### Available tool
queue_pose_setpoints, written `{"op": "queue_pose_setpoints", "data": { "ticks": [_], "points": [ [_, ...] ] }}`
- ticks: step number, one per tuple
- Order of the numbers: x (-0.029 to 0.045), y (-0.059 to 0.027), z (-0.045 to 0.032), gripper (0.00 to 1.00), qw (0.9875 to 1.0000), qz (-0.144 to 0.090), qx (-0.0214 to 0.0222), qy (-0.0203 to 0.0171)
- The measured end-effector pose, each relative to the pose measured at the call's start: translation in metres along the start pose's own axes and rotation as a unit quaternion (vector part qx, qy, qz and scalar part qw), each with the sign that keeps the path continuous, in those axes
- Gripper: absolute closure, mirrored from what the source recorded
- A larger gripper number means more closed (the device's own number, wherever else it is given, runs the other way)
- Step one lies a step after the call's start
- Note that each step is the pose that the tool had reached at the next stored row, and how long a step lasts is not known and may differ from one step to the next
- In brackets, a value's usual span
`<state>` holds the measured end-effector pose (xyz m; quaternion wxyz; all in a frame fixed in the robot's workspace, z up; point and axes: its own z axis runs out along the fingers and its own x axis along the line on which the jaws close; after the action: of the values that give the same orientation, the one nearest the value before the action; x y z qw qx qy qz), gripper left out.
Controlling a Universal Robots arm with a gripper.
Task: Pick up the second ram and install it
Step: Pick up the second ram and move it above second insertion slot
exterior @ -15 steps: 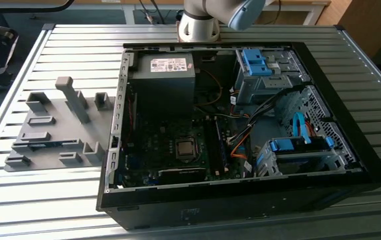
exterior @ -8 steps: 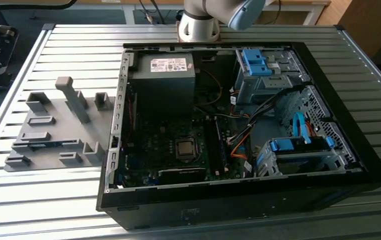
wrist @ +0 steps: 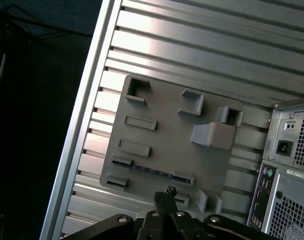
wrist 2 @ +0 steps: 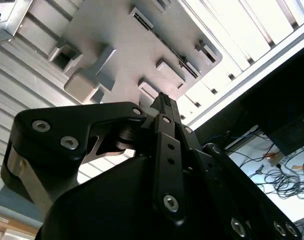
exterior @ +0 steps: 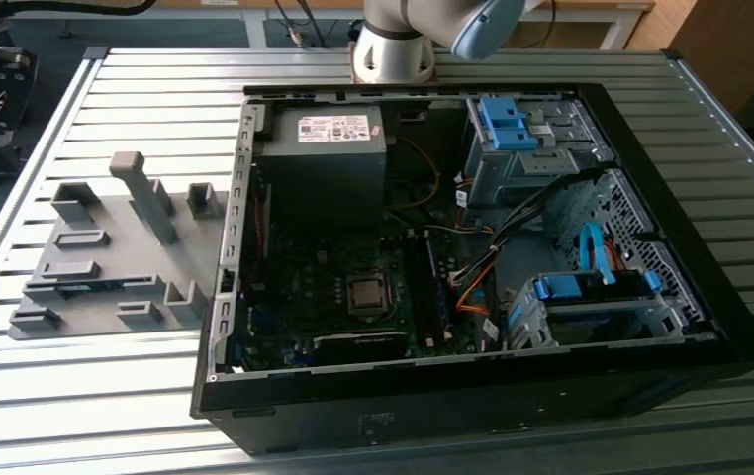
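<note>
Second ram [wrist: 152, 170] — near end effector [wrist: 165, 192], apart

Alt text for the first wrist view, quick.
The gripper hangs above a grey holder plate on a slatted metal table, close to the second ram, a thin dark strip slotted in the plate. A computer case stands beside it.

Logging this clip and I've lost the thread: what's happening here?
The arm's gripper hangs over the grey holder plate on the slatted table, beside the open computer case. The second ram sits edge-on in its slot on that plate, not yet picked up. Nothing is seen in the gripper.
</note>
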<state>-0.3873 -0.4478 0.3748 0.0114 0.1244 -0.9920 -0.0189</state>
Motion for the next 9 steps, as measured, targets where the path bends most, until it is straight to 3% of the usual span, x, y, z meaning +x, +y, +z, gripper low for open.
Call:
{"op": "queue_pose_setpoints", "data": {
  "ticks": [4,9],
  "points": [
    [0.0000,-0.0001,0.0007,0.89,0.9993,-0.036,0.0006,0.0014],
    [0.0000,-0.0001,0.0012,0.89,0.9970,-0.078,0.0014,0.0032]
  ]
}}
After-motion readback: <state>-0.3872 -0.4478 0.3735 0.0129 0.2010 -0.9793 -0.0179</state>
